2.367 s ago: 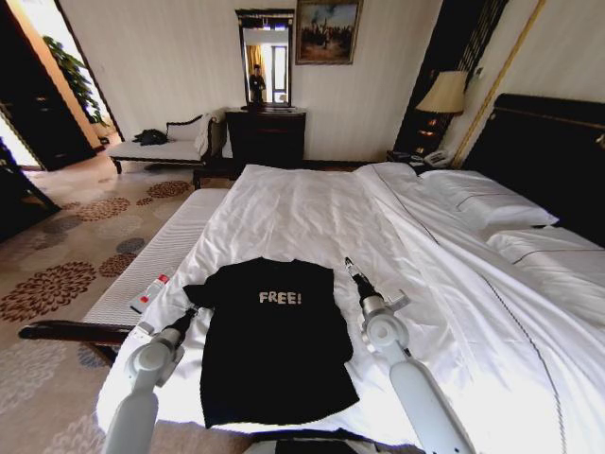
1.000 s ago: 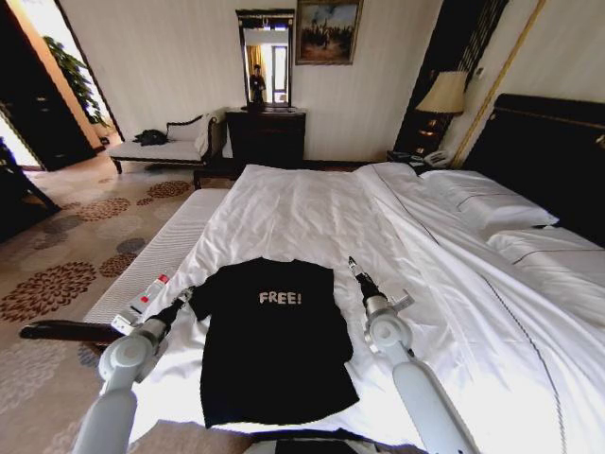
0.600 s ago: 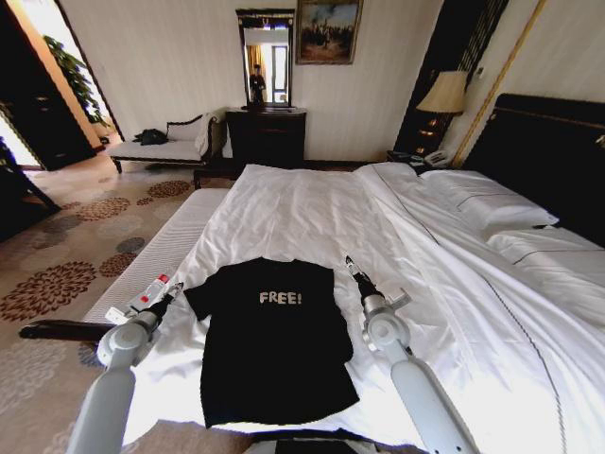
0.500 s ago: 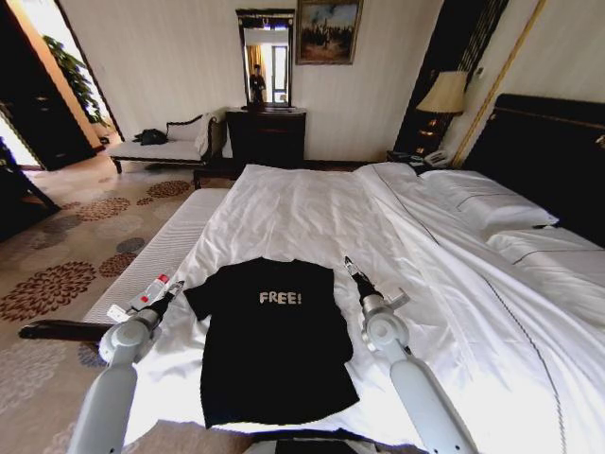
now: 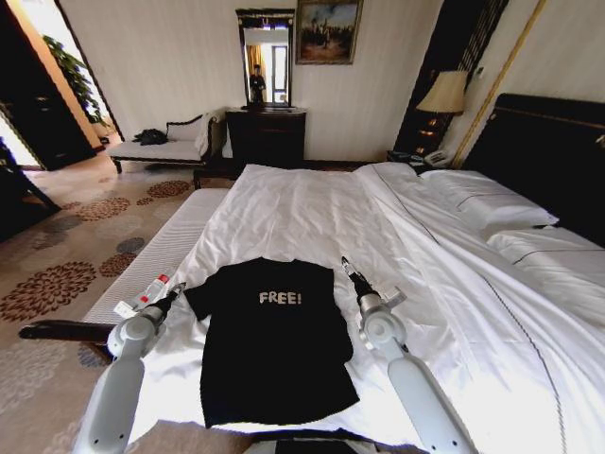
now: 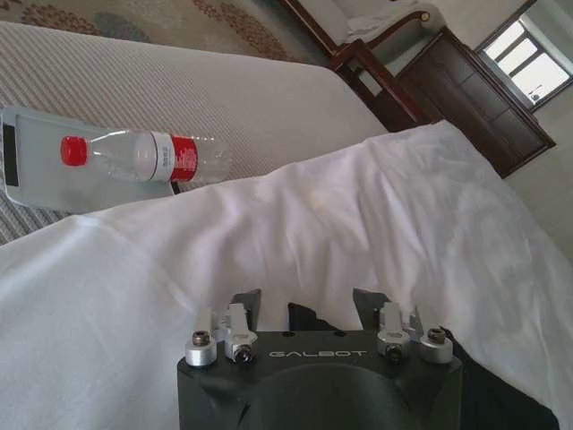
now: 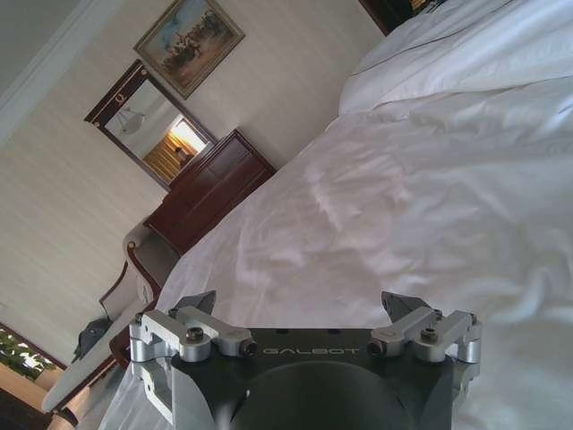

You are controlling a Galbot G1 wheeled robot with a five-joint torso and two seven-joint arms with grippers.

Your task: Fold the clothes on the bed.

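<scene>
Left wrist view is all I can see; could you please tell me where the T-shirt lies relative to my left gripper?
Observer: The T-shirt lies flat, lettering up, at the bed's near edge. The left gripper is just outside the sleeve on the robot's left.
Operator: Thank you. And where is the right gripper?
Observer: The right gripper is by the opposite sleeve, over the white sheet.
Operator: Are its fingers open?
Observer: Yes, the right wrist view shows them spread apart.
</scene>
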